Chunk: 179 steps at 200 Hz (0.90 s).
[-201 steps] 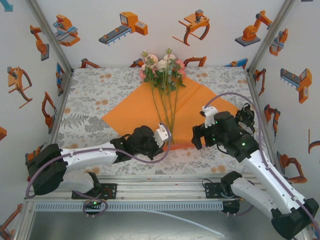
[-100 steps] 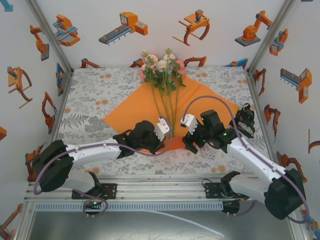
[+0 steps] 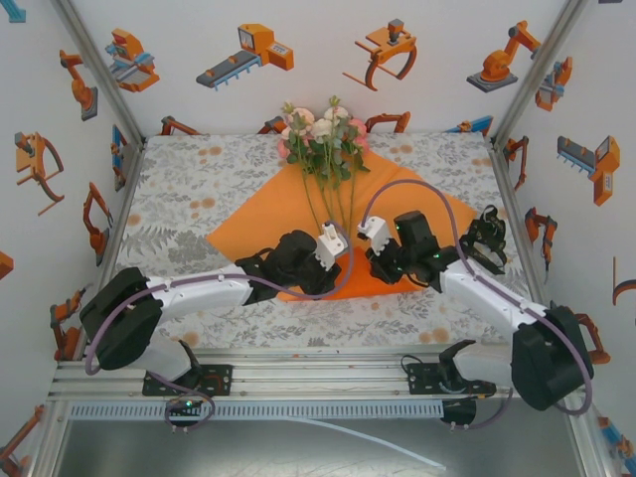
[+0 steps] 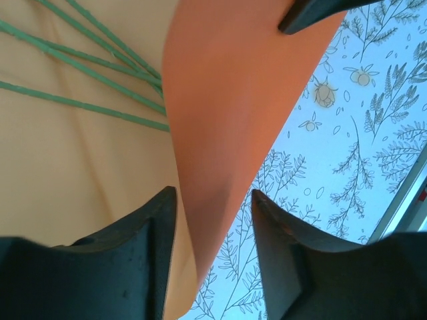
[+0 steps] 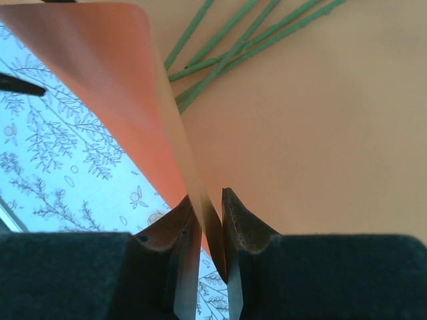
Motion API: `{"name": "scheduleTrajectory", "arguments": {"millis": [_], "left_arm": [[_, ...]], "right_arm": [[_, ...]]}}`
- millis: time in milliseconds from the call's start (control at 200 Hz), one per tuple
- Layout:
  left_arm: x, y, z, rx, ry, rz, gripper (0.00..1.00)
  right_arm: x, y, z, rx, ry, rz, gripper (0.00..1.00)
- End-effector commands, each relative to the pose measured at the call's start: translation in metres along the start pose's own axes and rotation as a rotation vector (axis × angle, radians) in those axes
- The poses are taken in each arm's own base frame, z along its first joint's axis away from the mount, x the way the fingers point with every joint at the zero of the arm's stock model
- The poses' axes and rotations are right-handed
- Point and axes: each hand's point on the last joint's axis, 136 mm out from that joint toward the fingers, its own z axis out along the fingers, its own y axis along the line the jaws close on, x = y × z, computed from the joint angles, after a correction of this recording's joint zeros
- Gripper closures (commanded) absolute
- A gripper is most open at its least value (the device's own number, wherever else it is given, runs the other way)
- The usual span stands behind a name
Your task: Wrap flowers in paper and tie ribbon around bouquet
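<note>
The flowers (image 3: pixel 323 134) lie on the orange paper (image 3: pixel 258 224), heads at the far side and green stems (image 4: pixel 100 47) (image 5: pixel 227 57) pointing toward me. The sheet's near corner is lifted and curled (image 4: pixel 220 100) (image 5: pixel 127 87). My left gripper (image 3: pixel 336 270) (image 4: pixel 213 193) is open, its jaws standing either side of the raised flap without pinching it. My right gripper (image 3: pixel 373 266) (image 5: pixel 208 195) is partly open around the paper's edge just right of the stems. The black ribbon (image 3: pixel 487 237) lies bunched by the right wall.
The leaf-print tablecloth (image 3: pixel 189 189) covers the table around the sheet. Printed walls enclose the left, far and right sides. Purple-grey cables (image 3: pixel 417 189) arch over the right arm. A metal rail (image 3: pixel 318 373) runs along the near edge.
My right gripper swung left to the paper's near corner and narrowed its jaws around its edge. My left gripper, shut on the paper before, has opened its jaws and edged forward.
</note>
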Motion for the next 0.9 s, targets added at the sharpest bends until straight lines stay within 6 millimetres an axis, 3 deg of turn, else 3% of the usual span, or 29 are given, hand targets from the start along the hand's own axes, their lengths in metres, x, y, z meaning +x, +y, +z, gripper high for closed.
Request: {"name": "scheduleTrajectory", "arguments": {"millis": [0, 135, 285, 380, 446, 706, 801, 891], "left_arm": [[0.009, 0.005, -0.002, -0.027, 0.020, -0.037, 0.47], [0.018, 0.012, 0.006, -0.062, 0.054, -0.047, 0.47], [0.032, 0.043, 0.017, -0.240, 0.125, -0.064, 0.47], [0.034, 0.051, 0.021, -0.292, 0.129, -0.081, 0.46], [0.031, 0.053, 0.020, -0.305, 0.115, -0.107, 0.46], [0.027, 0.059, 0.017, -0.341, 0.099, -0.155, 0.39], [0.009, 0.050, 0.009, -0.284, 0.056, -0.165, 0.37], [-0.015, 0.029, -0.001, -0.162, -0.004, -0.177, 0.33]], "right_arm": [[-0.023, -0.013, 0.007, 0.015, -0.039, 0.029, 0.81], [-0.019, -0.038, 0.019, 0.119, 0.021, 0.080, 0.81], [-0.018, -0.058, 0.024, 0.210, 0.051, 0.092, 0.74], [-0.014, -0.059, 0.033, 0.189, 0.088, 0.103, 0.59], [-0.012, -0.058, 0.038, 0.166, 0.121, 0.118, 0.55], [-0.011, -0.074, 0.044, 0.232, 0.162, 0.184, 0.62], [-0.012, -0.078, 0.049, 0.240, 0.174, 0.184, 0.69], [-0.015, -0.084, 0.051, 0.255, 0.178, 0.181, 0.76]]}}
